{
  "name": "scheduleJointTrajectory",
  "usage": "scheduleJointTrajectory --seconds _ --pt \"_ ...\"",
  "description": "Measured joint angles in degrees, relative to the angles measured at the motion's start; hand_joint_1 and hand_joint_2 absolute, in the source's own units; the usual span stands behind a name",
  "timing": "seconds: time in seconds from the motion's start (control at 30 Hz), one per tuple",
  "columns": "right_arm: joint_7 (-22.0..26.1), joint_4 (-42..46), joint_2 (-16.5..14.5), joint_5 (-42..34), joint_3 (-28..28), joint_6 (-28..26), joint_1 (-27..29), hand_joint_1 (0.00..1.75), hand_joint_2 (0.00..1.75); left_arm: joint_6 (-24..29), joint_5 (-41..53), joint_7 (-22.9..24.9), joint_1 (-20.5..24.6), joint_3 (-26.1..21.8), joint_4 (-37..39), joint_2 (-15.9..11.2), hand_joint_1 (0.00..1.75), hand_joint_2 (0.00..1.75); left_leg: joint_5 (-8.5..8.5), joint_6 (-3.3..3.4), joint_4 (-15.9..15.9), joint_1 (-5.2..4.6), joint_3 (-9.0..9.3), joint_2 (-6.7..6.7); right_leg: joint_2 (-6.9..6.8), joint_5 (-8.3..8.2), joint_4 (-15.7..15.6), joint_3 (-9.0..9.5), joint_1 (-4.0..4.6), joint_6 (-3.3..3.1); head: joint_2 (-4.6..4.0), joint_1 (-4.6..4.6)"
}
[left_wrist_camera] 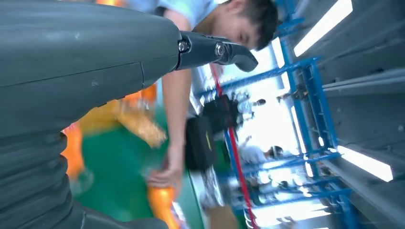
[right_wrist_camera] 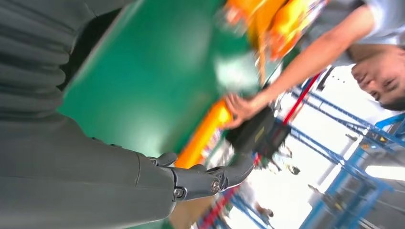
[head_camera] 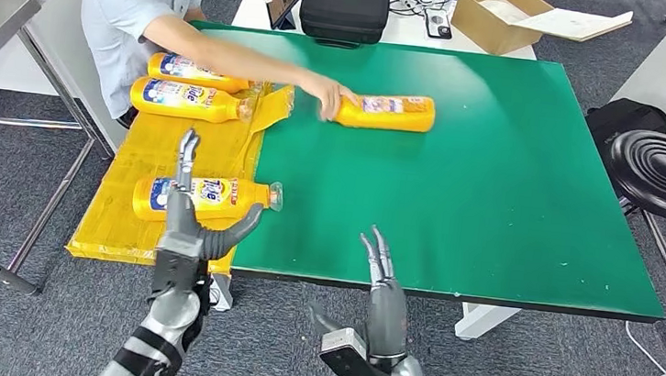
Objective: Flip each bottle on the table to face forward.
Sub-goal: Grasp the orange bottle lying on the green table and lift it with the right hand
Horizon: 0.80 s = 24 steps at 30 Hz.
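Three yellow bottles lie on a yellow sheet (head_camera: 123, 223) at the table's left: two at the back (head_camera: 195, 71) (head_camera: 188, 100) and one near the front (head_camera: 204, 196), label up. A fourth yellow bottle (head_camera: 385, 111) lies on the green table (head_camera: 495, 185), with a person's hand (head_camera: 329, 95) on its cap end; it also shows blurred in the right wrist view (right_wrist_camera: 204, 133). My left hand (head_camera: 188, 220) hovers open over the front bottle, fingers apart. My right hand (head_camera: 381, 271) is open at the table's front edge, holding nothing.
A person in a light shirt (head_camera: 130, 12) sits at the back left, arm stretched across the table. A black case (head_camera: 344, 7), a tablet and a cardboard box (head_camera: 498, 18) stand behind the table. A black stool (head_camera: 664, 172) is at the right.
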State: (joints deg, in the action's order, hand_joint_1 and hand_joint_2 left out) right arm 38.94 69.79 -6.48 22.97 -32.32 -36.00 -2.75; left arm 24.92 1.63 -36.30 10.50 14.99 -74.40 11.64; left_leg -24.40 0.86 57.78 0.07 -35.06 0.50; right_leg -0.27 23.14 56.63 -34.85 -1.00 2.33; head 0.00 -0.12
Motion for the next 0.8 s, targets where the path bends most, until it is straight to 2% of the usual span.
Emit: scheduleJointTrajectory --seconds 0.13,0.23,0.47,0.63,0.8 --pt "-4.54 0.00 1.47 10.89 5.90 -2.43 -0.27 0.00 1.75 -12.14 -11.99 4.28 -4.91 0.85 -7.53 -0.62 0.00 1.75 0.00 0.01 0.00 0.00 -0.01 0.00 0.00 0.00 -0.01 0.00 0.00 0.00 0.00 0.01" --pt "-7.51 -0.22 2.69 16.29 9.22 -2.66 -0.59 0.00 1.75 -15.86 -13.12 4.28 -7.70 0.76 -10.94 -0.90 0.00 1.75 0.00 0.01 0.00 0.00 -0.01 0.00 0.00 0.00 -0.01 0.00 -0.01 0.00 0.00 0.00" --pt "-13.36 -6.36 6.09 25.67 13.88 -2.66 -6.09 0.00 1.75 -17.01 -10.41 2.28 -10.33 0.74 -14.71 -1.05 0.00 1.75 0.02 0.02 0.00 0.00 0.00 0.00 0.00 -0.03 -0.01 0.01 -0.01 0.01 0.00 0.00" --pt "-14.44 -14.80 7.64 28.11 15.45 -2.23 -12.41 0.00 1.75 -16.99 -9.70 1.58 -10.36 1.62 -15.19 -1.02 0.00 1.75 0.03 0.02 0.02 0.00 0.01 -0.01 0.01 -0.05 0.00 0.01 0.00 0.03 0.00 -0.01" --pt "-14.49 -23.76 7.84 28.32 16.04 0.06 -19.08 0.00 1.75 -16.37 -8.98 1.12 -9.85 3.19 -14.54 -0.98 0.00 1.75 0.04 0.01 0.03 0.00 0.00 0.00 0.01 -0.05 0.00 0.00 0.00 0.04 0.00 -0.01"
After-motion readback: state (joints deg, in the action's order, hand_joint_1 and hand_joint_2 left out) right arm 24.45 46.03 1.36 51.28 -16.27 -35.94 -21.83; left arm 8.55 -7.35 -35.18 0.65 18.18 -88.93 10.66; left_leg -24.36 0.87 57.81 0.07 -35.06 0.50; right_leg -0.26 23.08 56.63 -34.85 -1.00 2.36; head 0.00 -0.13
